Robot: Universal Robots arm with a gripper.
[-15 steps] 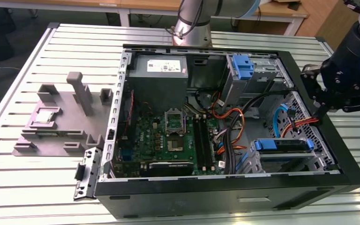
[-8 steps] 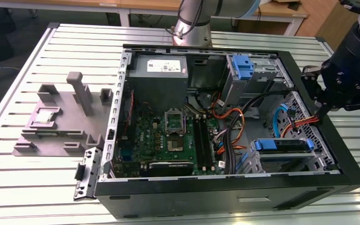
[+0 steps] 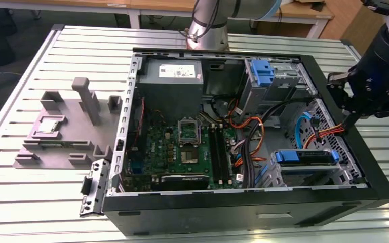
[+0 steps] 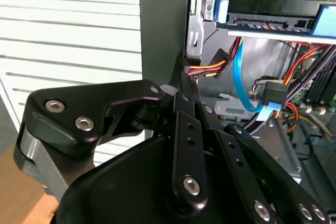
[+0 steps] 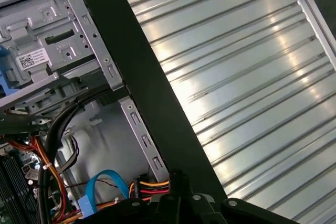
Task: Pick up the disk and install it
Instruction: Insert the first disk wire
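The disk (image 3: 306, 156), framed by its blue bracket, lies flat in the lower drive cage at the exterior view's right, inside the open computer case (image 3: 377, 167). In the second wrist view the disk (image 4: 273, 17) shows its connector edge in that bay. My gripper (image 3: 346, 124) hangs over the case's right wall, above and beyond the disk and apart from it. Its fingers are shut, and the gripper (image 4: 185, 74) has its tips against a red, yellow and black power cable (image 4: 212, 68). Whether the wires are pinched I cannot tell. The gripper (image 5: 176, 176) also meets the cable (image 5: 152, 184) in the first wrist view.
A blue caddy (image 3: 262, 72) stands in the upper bay beside the grey power supply (image 3: 174, 73). The motherboard (image 3: 181, 147), orange and blue cables (image 3: 252, 136) fill the case floor. A grey fixture block (image 3: 63, 131) sits on the slatted table (image 3: 39, 202) at the exterior view's left.
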